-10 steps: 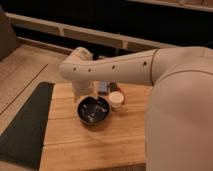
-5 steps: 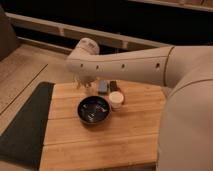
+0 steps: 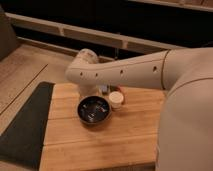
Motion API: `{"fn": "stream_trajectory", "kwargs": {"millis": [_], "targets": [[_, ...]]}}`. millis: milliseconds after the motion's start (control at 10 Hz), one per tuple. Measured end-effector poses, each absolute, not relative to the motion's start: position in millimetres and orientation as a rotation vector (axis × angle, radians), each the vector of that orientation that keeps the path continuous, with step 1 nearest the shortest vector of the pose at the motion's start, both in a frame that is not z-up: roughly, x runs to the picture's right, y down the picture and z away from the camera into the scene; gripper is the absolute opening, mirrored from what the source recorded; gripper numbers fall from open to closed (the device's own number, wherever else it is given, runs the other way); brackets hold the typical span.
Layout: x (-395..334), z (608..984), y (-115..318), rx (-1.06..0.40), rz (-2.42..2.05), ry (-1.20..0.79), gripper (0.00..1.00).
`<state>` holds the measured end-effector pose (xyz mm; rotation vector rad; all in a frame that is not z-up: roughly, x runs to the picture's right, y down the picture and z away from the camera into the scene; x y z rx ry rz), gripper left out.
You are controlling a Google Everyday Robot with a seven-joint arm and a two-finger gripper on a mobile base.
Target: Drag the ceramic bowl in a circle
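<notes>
Camera view: gripper [image 3: 103, 90] behind ceramic bowl [image 3: 93, 110], cup [image 3: 116, 99] beside.

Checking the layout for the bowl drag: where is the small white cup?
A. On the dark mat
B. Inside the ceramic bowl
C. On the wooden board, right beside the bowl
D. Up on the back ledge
C: the white cup stands on the wooden board close by the rim of the ceramic bowl, while the gripper hangs under the arm just behind the bowl.
</notes>
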<state>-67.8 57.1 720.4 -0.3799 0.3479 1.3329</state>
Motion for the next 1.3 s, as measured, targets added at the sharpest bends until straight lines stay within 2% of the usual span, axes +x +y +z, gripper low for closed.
{"fn": "stream_trajectory", "kwargs": {"millis": [400, 800, 1300], "targets": [[-34, 734, 93, -0.403, 1.342, 0.505, 0.65], [-5, 779, 109, -0.423, 1.452, 0.6, 0.65], [-5, 784, 111, -0.422, 1.451, 0.611, 0.65]]}}
